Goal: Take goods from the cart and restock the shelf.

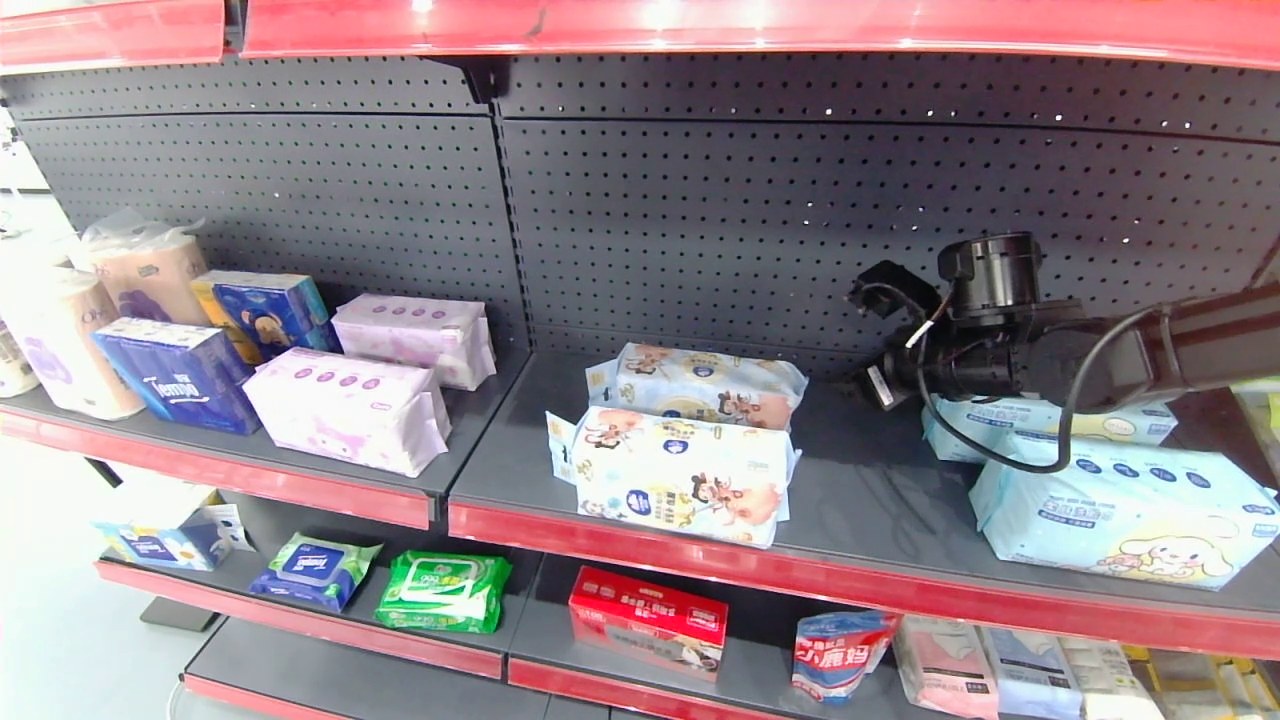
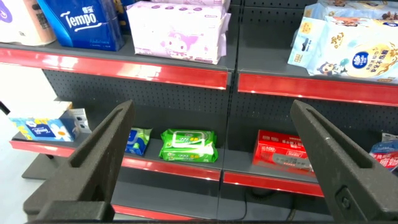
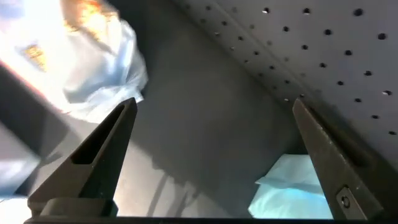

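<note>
**A:** Right end effector (image 3: pixel 214 102)?
**B:** Spread wide with nothing in it, low over the shelf (image 1: pixel 870 480) deck near the pegboard back (image 1: pixel 750 200). It sits between the cartoon-printed tissue packs (image 1: pixel 685 475) and the pale blue tissue packs (image 1: pixel 1120 500).
**A:** Left end effector (image 2: pixel 212 106)?
**B:** Also wide and empty, facing the lower tiers. The green wipes pack (image 2: pixel 188 144) and red box (image 2: pixel 283 152) lie well beyond it.
**A:** And the goods?
**B:** Lying flat, each pair one behind the other.

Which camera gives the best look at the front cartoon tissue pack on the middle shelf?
Head view: the front cartoon pack lies whole, top face clear. Left wrist view cuts the pack at the frame edge. Right wrist view has a blurred pack corner, possibly it.
</note>
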Controlling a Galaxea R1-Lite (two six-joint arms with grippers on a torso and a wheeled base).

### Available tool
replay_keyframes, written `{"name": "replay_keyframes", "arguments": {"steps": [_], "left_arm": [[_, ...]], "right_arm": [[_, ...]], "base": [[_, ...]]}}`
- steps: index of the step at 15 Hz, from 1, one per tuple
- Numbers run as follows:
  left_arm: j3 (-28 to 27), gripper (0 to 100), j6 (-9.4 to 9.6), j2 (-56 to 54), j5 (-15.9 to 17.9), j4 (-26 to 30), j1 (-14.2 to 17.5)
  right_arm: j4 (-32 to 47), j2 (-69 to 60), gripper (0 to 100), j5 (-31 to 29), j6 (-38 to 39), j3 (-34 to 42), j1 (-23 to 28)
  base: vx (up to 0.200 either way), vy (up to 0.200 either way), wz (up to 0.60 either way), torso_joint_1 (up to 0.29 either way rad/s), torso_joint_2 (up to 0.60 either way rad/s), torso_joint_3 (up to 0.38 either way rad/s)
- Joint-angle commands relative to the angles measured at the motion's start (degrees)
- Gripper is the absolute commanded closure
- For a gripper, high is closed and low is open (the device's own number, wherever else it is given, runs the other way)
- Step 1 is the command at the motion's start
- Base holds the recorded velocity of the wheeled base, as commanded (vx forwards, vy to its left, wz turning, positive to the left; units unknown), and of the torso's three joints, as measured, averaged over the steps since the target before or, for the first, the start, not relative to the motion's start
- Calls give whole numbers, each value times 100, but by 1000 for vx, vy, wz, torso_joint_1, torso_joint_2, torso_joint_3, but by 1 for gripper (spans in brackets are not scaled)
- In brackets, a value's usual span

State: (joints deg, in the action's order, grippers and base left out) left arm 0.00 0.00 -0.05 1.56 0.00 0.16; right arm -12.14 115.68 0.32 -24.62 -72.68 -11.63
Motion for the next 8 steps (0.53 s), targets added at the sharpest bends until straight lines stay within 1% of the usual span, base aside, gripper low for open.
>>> {"name": "replay_keyframes", "arguments": {"steps": [1, 4, 8], "left_arm": [[0, 0, 0, 5, 2, 0, 2], [0, 0, 0, 5, 2, 0, 2], [0, 0, 0, 5, 2, 0, 2]], "right_arm": [[-87, 131, 0, -76, -7, -1, -6], [-315, 218, 0, -295, -7, -9, -94], [-333, 289, 0, -436, 362, -36, -270]], "base": [[0, 0, 0, 0, 0, 0], [0, 0, 0, 0, 0, 0], [0, 0, 0, 0, 0, 0]]}}
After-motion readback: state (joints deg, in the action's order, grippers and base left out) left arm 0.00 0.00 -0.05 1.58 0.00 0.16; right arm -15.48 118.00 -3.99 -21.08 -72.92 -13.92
